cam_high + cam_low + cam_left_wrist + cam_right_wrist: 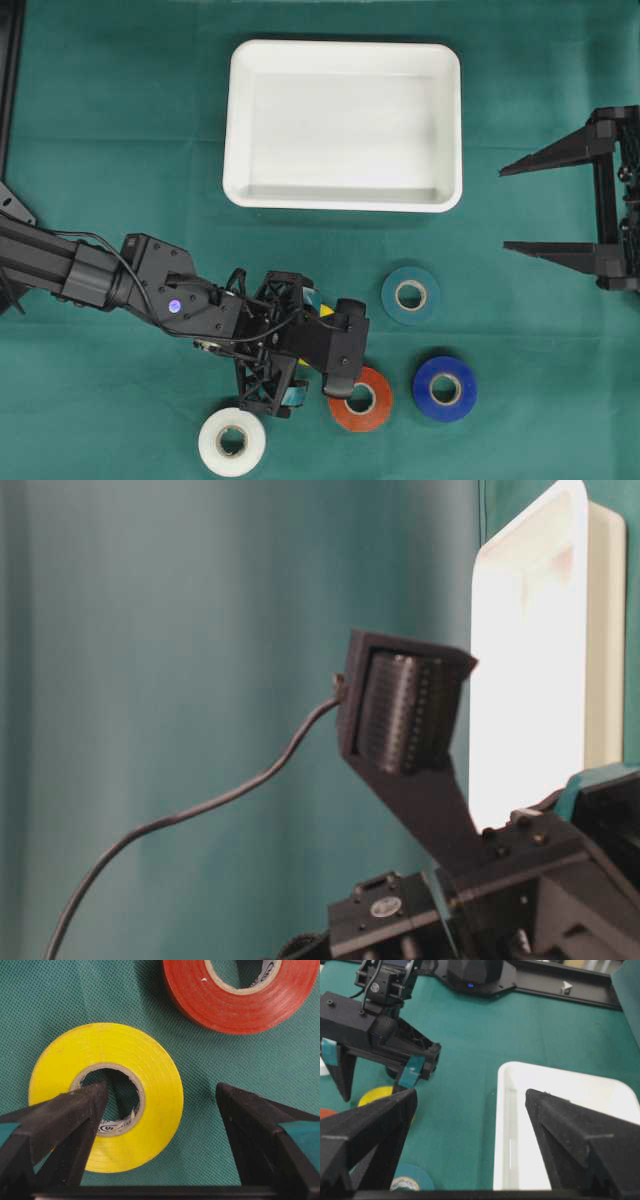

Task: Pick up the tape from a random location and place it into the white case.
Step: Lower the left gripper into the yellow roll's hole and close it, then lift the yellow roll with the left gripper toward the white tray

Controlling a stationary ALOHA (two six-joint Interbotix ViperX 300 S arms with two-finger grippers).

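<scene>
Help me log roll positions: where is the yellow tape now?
In the left wrist view, the yellow tape lies flat lower left, beside the red tape, under the open left gripper.

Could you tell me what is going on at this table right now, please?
The left pincer hangs open over a yellow tape roll, one finger over the roll's hole and the other outside its rim; nothing is gripped yet. A red roll, a white roll, a blue roll and a teal roll lie flat on the green cloth nearby. The white case holds nothing so far. The right pincer waits open at the right side, away from the rolls.
</scene>
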